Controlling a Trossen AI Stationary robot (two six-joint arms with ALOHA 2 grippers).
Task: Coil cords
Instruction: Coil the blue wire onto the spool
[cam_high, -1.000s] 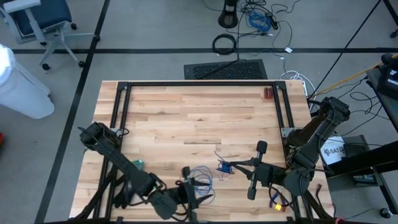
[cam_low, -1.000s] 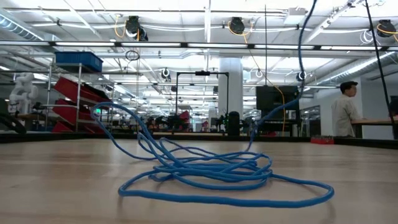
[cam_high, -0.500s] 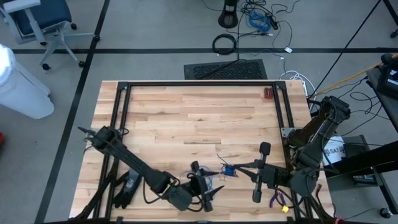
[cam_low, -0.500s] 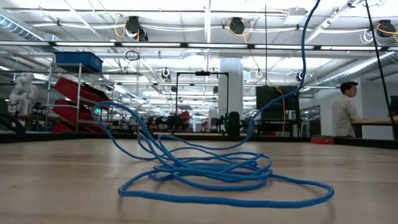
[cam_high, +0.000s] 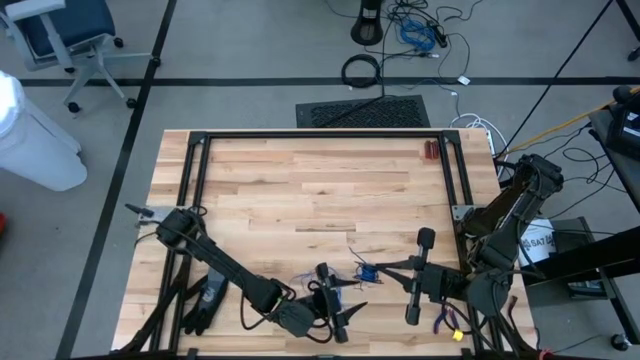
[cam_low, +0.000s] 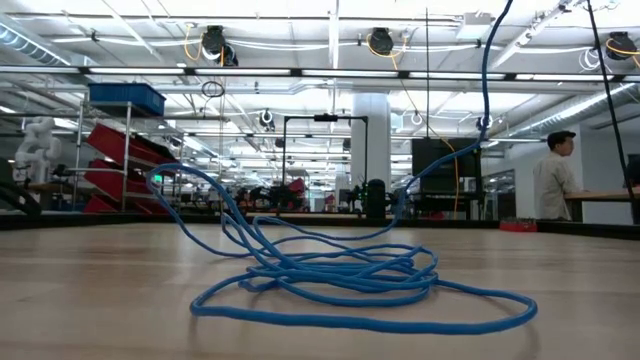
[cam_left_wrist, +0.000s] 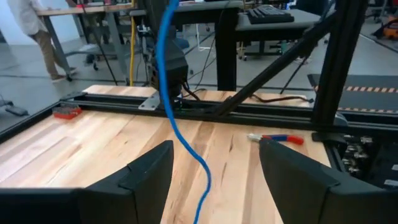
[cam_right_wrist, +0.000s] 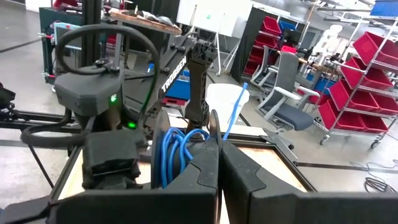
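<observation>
My left gripper (cam_high: 338, 303) sits released w/ jaws wide at the desk's (cam_high: 300, 190) near edge, the blue cords (cam_low: 340, 270) piled loose just beside it w/ one strand rising between its jaws, while my right gripper (cam_high: 372, 270) is clenched on a spool of blue cord nearby.

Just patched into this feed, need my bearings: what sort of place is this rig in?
Likely an industrial robotics lab or workshop: red parts bins on wire shelving, more workbenches with a person standing behind, and high ceilings with hanging cord reels.
</observation>
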